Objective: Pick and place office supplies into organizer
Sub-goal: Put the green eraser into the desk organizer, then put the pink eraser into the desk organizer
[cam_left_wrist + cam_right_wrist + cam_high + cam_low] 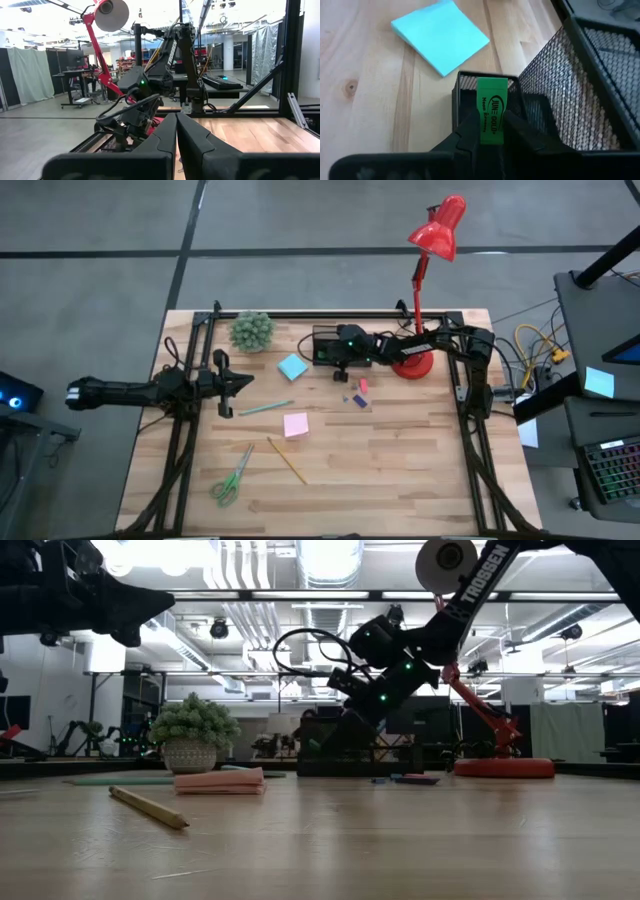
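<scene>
My right gripper is shut on a green eraser, held over the small front compartment of the black mesh organizer, which stands at the table's far middle. A light-blue sticky-note pad lies just left of the organizer. A pink pad, a teal pen, a yellow pencil, green-handled scissors and small pink and blue pieces lie on the wood. My left gripper is shut and hangs above the table's left side, touching nothing. My right gripper pinches the green eraser by its two long side faces, toward its rear end, between the two fingers. The fingers come slanting down from the table's right and lie along the eraser. The eraser's free end sticks out past the fingertips over the compartment's rim; whether it touches the mesh, I cannot tell.
A small potted plant stands at the far left of the organizer. A red desk lamp has its round base right of the organizer, under my right arm. Bare wood lies along the table's near and right sides.
</scene>
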